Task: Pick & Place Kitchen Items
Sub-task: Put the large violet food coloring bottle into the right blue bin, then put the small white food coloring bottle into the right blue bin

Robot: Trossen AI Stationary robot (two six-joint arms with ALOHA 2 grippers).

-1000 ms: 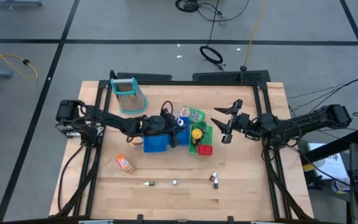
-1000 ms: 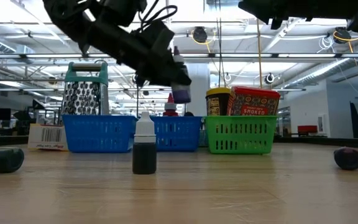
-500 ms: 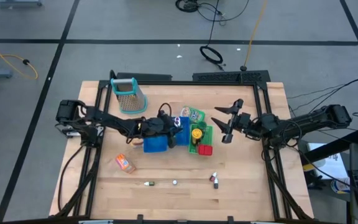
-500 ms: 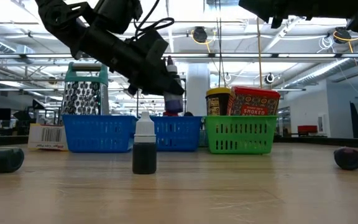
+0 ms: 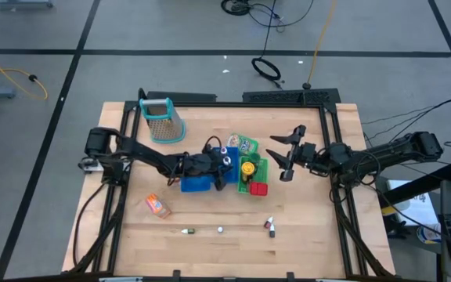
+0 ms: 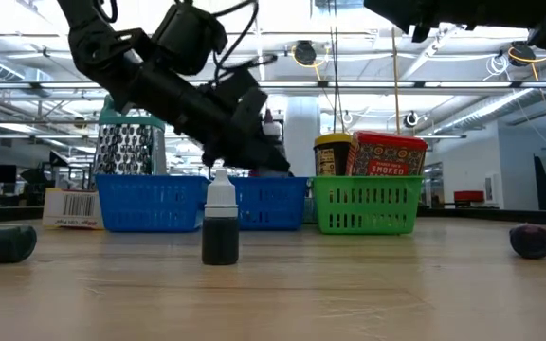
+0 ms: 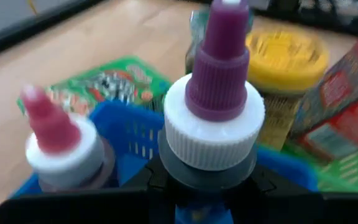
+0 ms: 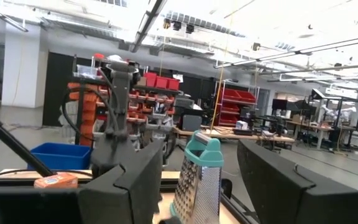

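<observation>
My left gripper [image 5: 222, 162] hovers over the right end of the blue tray [image 5: 195, 185], shut on a tiny bottle [image 7: 215, 118] with a purple nozzle and a white ribbed cap. A red-tipped tiny bottle [image 7: 58, 144] stands inside that tray. Beside it, the green tray [image 5: 261, 168] holds a yellow-lidded jar [image 5: 247, 167] and a red block [image 5: 258, 188], and a green pouch [image 5: 245, 145] lies at its far side. An orange packet [image 5: 157, 206] and tiny bottles [image 5: 270, 225] lie on the table. My right gripper [image 5: 280, 157] waits open, raised right of the trays. My left gripper pinches the tiny bottle between its two fingers [image 7: 278, 199] by the dark body just below the white cap [image 7: 207, 177]. The bottle is lowered partly into the blue tray, nozzle end away from the fingers. The fingers hide the lower body.
A metal grater with a teal handle [image 5: 163, 119] stands at the far left of the table. A dark tiny bottle with a white cap [image 6: 220, 223] stands near the near edge, with one more tiny bottle [image 5: 186, 231] to its left and two to its right. Bare wood lies along the near side.
My left gripper has come down toward the blue tray, still shut on the purple-nozzled bottle, which now sits lower, its lower end below the tray's rim.
</observation>
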